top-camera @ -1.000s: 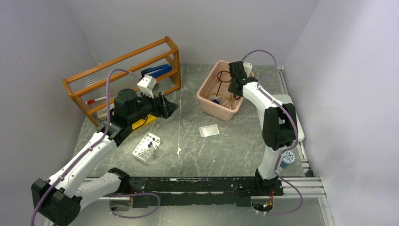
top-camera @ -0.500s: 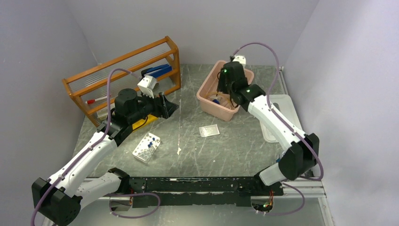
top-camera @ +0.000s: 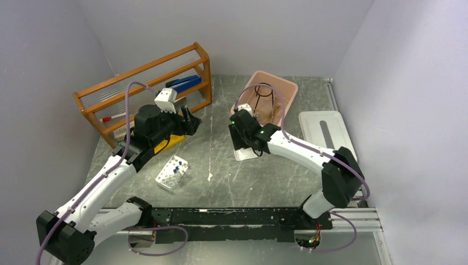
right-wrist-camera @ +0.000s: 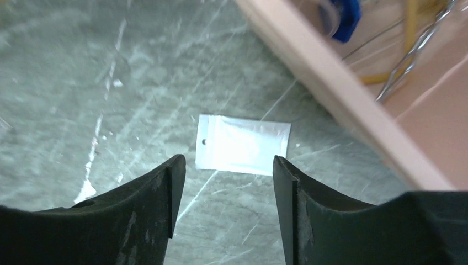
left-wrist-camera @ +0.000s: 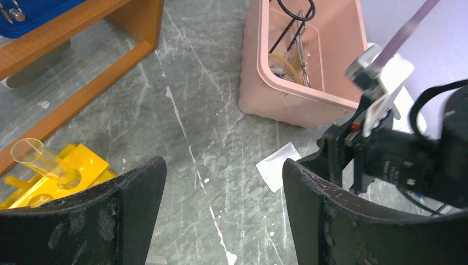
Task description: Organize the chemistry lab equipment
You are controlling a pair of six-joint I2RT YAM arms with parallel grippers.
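Observation:
A white mesh square [right-wrist-camera: 243, 144] lies flat on the grey table, just in front of my right gripper [right-wrist-camera: 229, 165], which is open, empty and low over it [top-camera: 240, 144]. The square also shows in the left wrist view [left-wrist-camera: 278, 168]. The pink bin [top-camera: 287, 91] holds the black wire ring tripod [left-wrist-camera: 295, 11], the amber rubber tube [right-wrist-camera: 411, 33], metal tongs [right-wrist-camera: 414, 61] and a blue piece [right-wrist-camera: 347, 14]. A white rack of blue-capped vials [top-camera: 172, 172] sits at the near left. My left gripper [top-camera: 190, 118] is open and empty above the table [left-wrist-camera: 223, 171].
The orange wooden shelf [top-camera: 143, 83] stands at the back left with a blue item on it. A yellow holder [left-wrist-camera: 72, 171] with a clear tube lies by my left gripper. A white lid [top-camera: 325, 130] lies at the right. The bin's wall [right-wrist-camera: 342, 88] is close to my right gripper.
My right arm has swung out of the pink bin, leftward and nearer, and come over the white square. My left gripper has shifted slightly back.

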